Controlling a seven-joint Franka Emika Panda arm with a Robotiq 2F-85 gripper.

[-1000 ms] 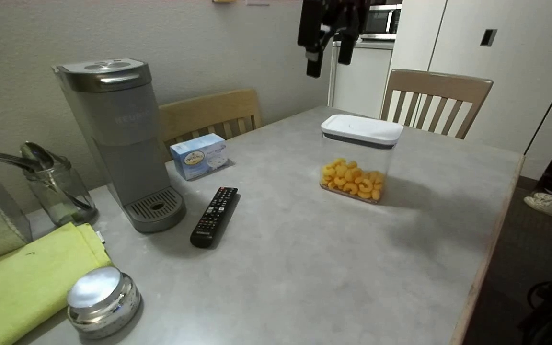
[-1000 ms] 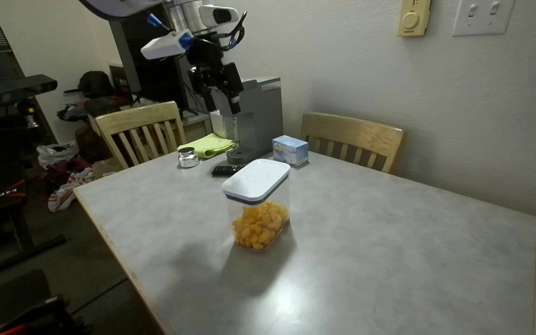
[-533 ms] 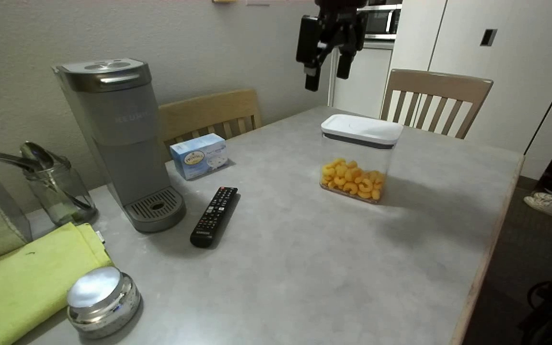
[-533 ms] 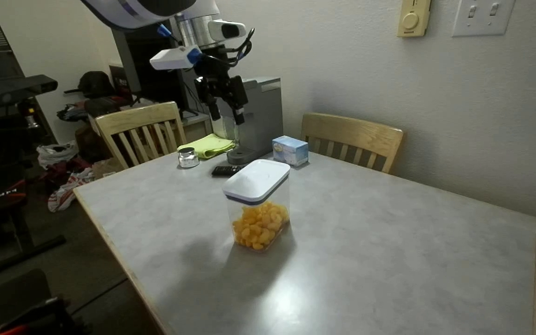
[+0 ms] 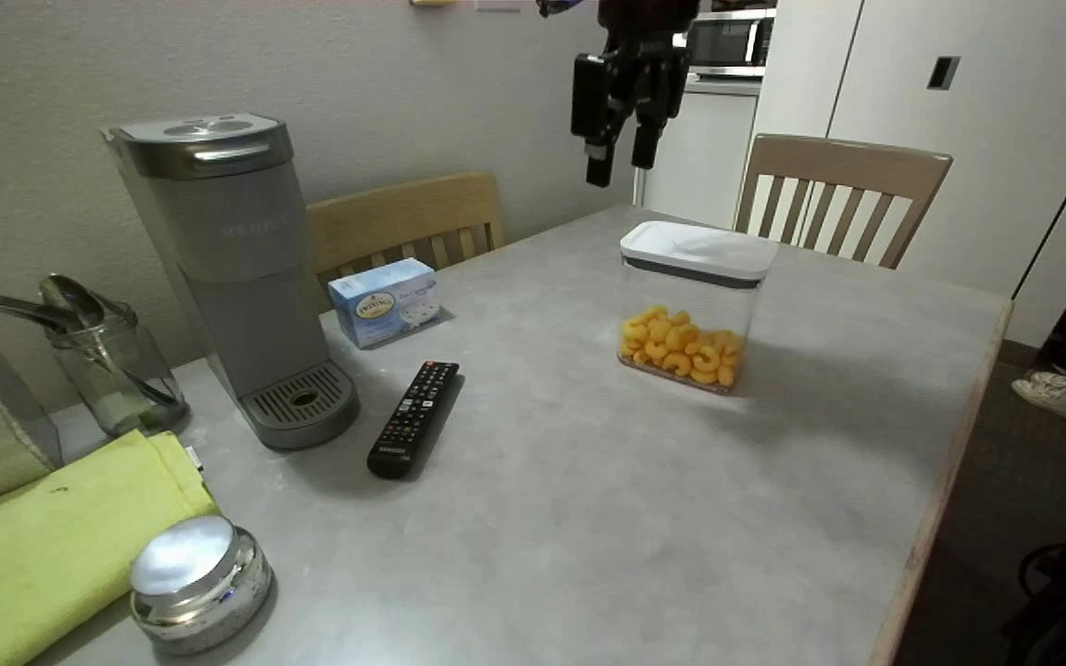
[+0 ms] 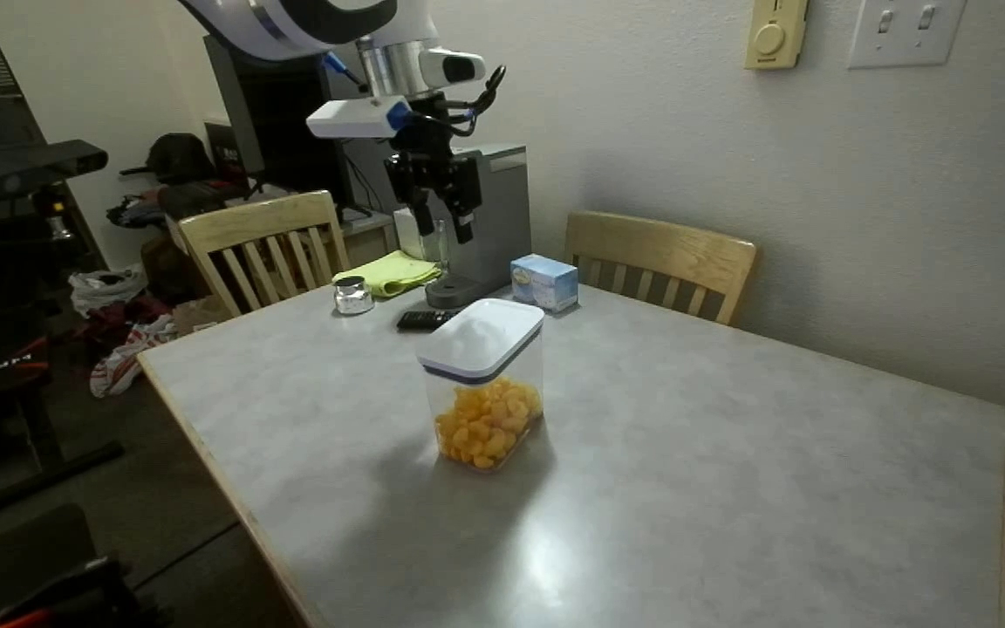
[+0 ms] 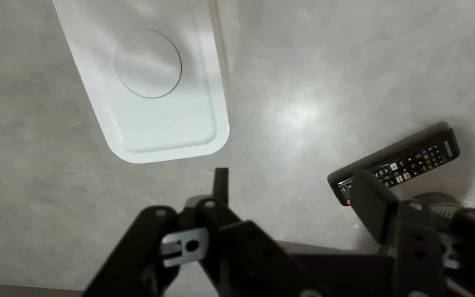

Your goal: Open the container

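The container (image 5: 681,347) is a clear box with orange-yellow snack pieces inside, upright on the table in both exterior views (image 6: 485,423). Its flat white lid (image 5: 700,248) sits on top with a dark seal line under it. In the wrist view the lid (image 7: 163,123) shows at upper left with a round button outline; its far end is cut off. My gripper (image 5: 622,165) is open and empty, above the container's height and apart from it. In the wrist view the open gripper (image 7: 291,177) has its fingers spread below and right of the lid.
A black remote (image 5: 415,418) lies near the grey coffee maker (image 5: 228,268). A blue tea box (image 5: 385,302), a silver tin (image 5: 200,583), a yellow cloth (image 5: 70,536) and a glass jar with cutlery (image 5: 121,370) also stand on the table. Chairs stand around it.
My gripper has come lower and shifted right in an exterior view, staying open. The container and the other objects have not moved.
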